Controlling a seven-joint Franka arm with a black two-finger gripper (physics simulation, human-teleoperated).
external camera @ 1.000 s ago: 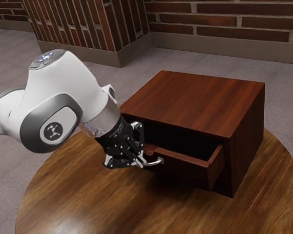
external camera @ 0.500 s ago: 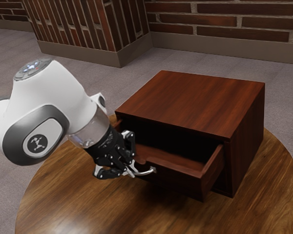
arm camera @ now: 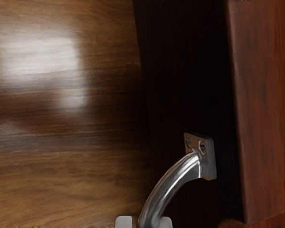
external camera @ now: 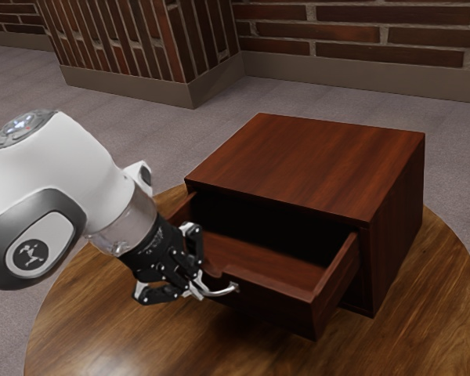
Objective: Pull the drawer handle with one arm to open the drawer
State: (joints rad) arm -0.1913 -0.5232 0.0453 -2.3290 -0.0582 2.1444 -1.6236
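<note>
Claw [external camera: 196, 288] is clamped on the drawer handle [external camera: 222, 291], with both fingers pinching the metal bar from 2 sides. In the wrist view, 2 white finger pads [arm camera: 125, 221] sit on either side of the handle [arm camera: 173, 183] and touch it, right under the hand.

Handle is a curved silver bar. It runs from the claw up to a small square mounting plate [arm camera: 199, 153] with 2 screw holes, fixed on the dark drawer front [arm camera: 180, 85].

Drawer [external camera: 286, 274] is open and pulled well out of the cabinet [external camera: 321, 157]. Its front panel sits just ahead of the claw, joined to it only through the handle. The drawer's side wall and inner floor show, running from the front panel back into the cabinet's dark opening. The cabinet body is beyond the drawer, on the far side from the claw. It is a dark red wood box standing upright on the table.

Round wooden table [external camera: 117, 337] lies directly under the claw, and the claw hangs low over it. I cannot tell whether the knuckles touch the surface. In the wrist view, the glossy tabletop [arm camera: 61, 118] sits beside the drawer front.

White arm [external camera: 55, 204] comes in behind the claw from the exterior view's left, with the wrist angled down toward the handle.

Brick wall [external camera: 360, 31] and grey floor [external camera: 313, 98] are well beyond the cabinet.
</note>
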